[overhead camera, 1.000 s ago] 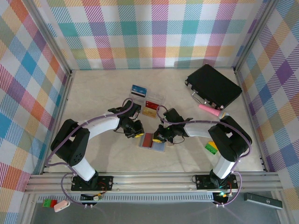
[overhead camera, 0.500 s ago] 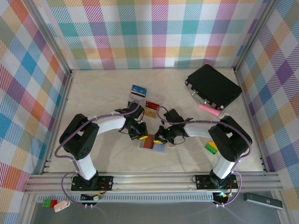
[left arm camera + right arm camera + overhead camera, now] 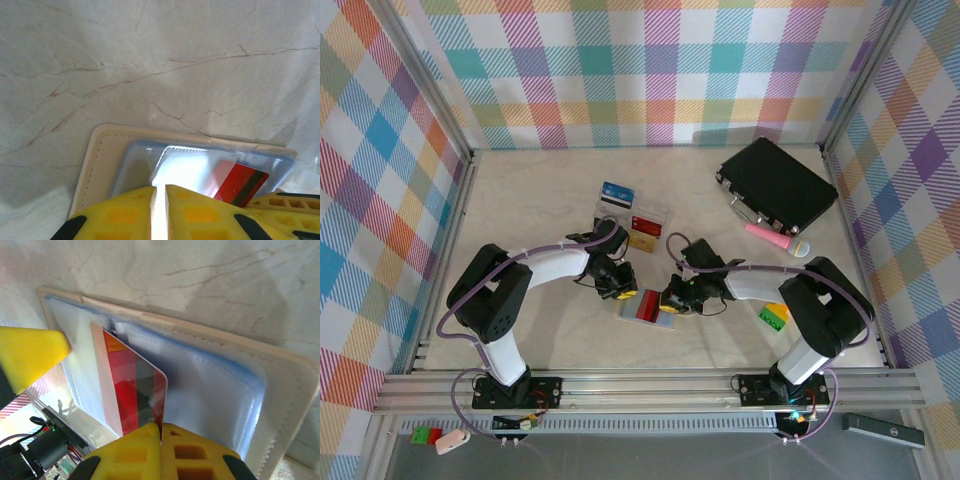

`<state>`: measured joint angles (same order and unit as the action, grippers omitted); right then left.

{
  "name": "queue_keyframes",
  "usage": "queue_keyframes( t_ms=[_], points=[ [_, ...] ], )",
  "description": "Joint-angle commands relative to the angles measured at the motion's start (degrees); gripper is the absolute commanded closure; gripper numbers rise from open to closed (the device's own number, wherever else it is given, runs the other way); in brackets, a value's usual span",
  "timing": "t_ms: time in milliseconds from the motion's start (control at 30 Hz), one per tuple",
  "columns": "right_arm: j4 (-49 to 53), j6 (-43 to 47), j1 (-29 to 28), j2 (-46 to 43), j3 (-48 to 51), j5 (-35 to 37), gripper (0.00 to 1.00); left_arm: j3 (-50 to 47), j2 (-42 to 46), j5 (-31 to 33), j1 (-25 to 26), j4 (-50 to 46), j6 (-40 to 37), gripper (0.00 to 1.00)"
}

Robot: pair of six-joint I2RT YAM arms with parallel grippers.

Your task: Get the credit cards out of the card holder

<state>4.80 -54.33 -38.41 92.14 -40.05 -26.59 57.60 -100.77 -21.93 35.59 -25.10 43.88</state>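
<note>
Red card point(image 3: 132, 390) half out of card holder point(image 3: 287, 385), none freed yet; right gripper point(image 3: 161, 432) pinching it; left gripper point(image 3: 160, 200) grip unclear.

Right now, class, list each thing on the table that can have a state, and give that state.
card holder, open, lying flat.
red card, partly out of its clear pocket.
right pincer, shut on the red card's corner.
left pincer, part open at the card holder's clear sleeve.
black case, closed.
</note>
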Motion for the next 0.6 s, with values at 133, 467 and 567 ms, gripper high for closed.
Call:
queue_keyframes(
  t_ms=[133, 467, 567],
  points=[
    [0.33, 2.03, 0.28, -0.73, -0.12, -0.81, 0.98, 2.31, 2.28, 1.19, 0.61, -4.12, -1.36, 0.80],
    [-5.18, 2.48, 0.27, -2.66, 0.20, -2.88, 0.92, 1.67, 0.75, -2.59, 1.98, -1.40, -0.72, 0.86],
    [-8.35, 1.75, 0.28, -2.58, 0.76, -3.87, 0.87, 1.05, -0.41, -1.84, 2.20, -1.44, -0.32, 0.89]
  ],
)
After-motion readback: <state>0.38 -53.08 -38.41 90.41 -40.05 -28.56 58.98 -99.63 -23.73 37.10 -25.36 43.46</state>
